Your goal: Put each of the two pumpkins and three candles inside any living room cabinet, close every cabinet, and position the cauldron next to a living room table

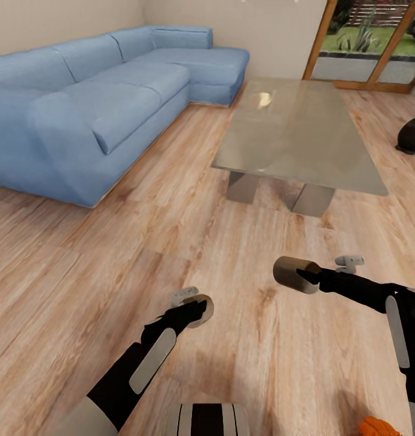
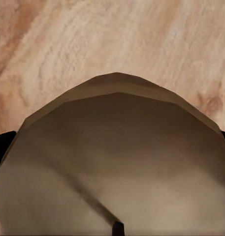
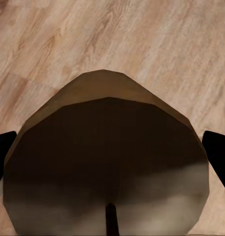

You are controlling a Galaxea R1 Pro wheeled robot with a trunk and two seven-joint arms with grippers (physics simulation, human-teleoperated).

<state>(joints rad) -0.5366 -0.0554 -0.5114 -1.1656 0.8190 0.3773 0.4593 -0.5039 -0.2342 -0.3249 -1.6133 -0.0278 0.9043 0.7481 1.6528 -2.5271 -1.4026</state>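
Observation:
My left gripper is shut on a brown cylindrical candle low over the wooden floor. In the left wrist view this candle shows its round end with a dark wick. To the right and a little higher, my right gripper is shut on a second brown candle. In the right wrist view that candle sits between dark fingers. An orange pumpkin lies on the floor by my right arm. The black cauldron stands on the floor at the far right, beyond the glass table.
A large blue corner sofa runs along the left and back. The glass-topped table stands on two grey block legs ahead of me. Wood-framed glass doors are at the back right. Open wooden floor lies between sofa, table and my arms.

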